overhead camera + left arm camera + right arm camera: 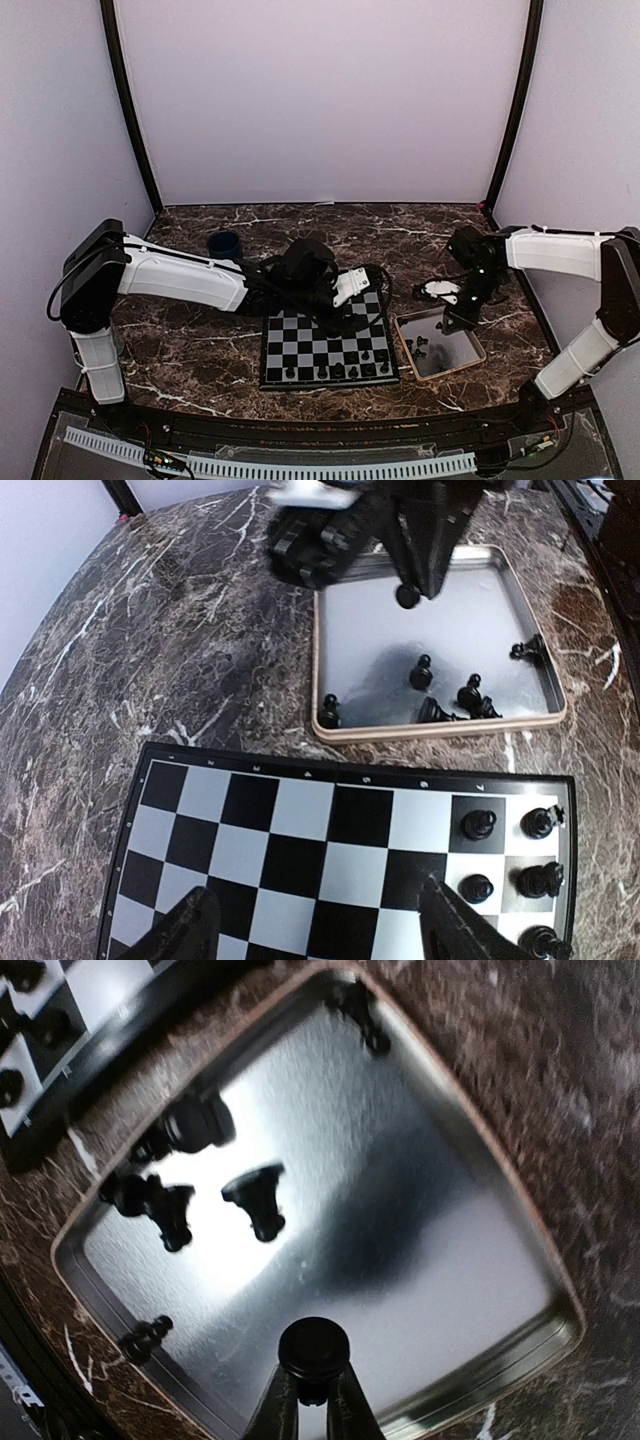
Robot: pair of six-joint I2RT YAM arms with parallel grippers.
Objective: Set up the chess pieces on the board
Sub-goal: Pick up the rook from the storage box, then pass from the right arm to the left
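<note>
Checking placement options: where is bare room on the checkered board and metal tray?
The black-and-grey chessboard is bare except its near rows, crowded with dark pieces. The tan-rimmed tray is bare away from the board, though the right gripper holds a piece there; others cluster boardside.

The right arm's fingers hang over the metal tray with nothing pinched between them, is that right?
Not quite. The right arm's fingers do hang over the metal tray, but they pinch a small black chess piece between them; the right wrist view shows it.
</note>
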